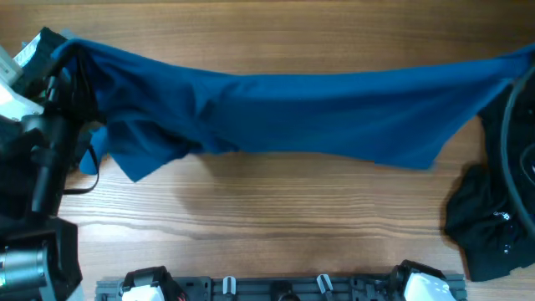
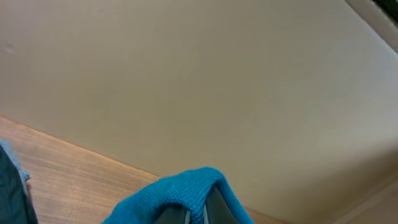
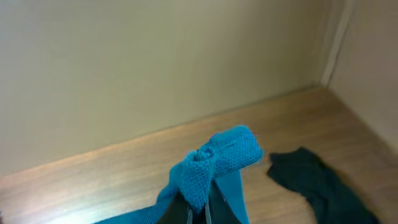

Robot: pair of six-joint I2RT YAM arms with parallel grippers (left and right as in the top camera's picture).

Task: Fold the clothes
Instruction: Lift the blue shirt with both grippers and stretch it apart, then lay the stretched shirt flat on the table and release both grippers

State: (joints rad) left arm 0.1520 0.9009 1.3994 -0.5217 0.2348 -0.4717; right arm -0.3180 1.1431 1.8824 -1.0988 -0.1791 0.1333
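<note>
Stretching over the wooden tabletop (image 1: 292, 217), is the large royal-blue cloth garment (image 1: 318, 113) folded yet?
— No, it isn't. The crumpled black cloth garment (image 1: 481, 221) lies untouched at the right. Left fingers (image 2: 214, 208) and right fingers (image 3: 179, 216) each clench a blue end.

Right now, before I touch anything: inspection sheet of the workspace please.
Surface: wooden table, flat, no spills seen.
Job's things: blue garment stretched across the table between both arms, bunched toward the left; black garment crumpled at the right edge, unfolded.
Clutter: nothing seen.
Grippers: left gripper shut on the blue garment; right gripper shut on the blue garment, cloth bunched over its fingers.
Cables: black cable looping by the left arm, beside the garment's bunched end.
Surroundings: plain wall behind the table; rail along the robot's edge.
</note>
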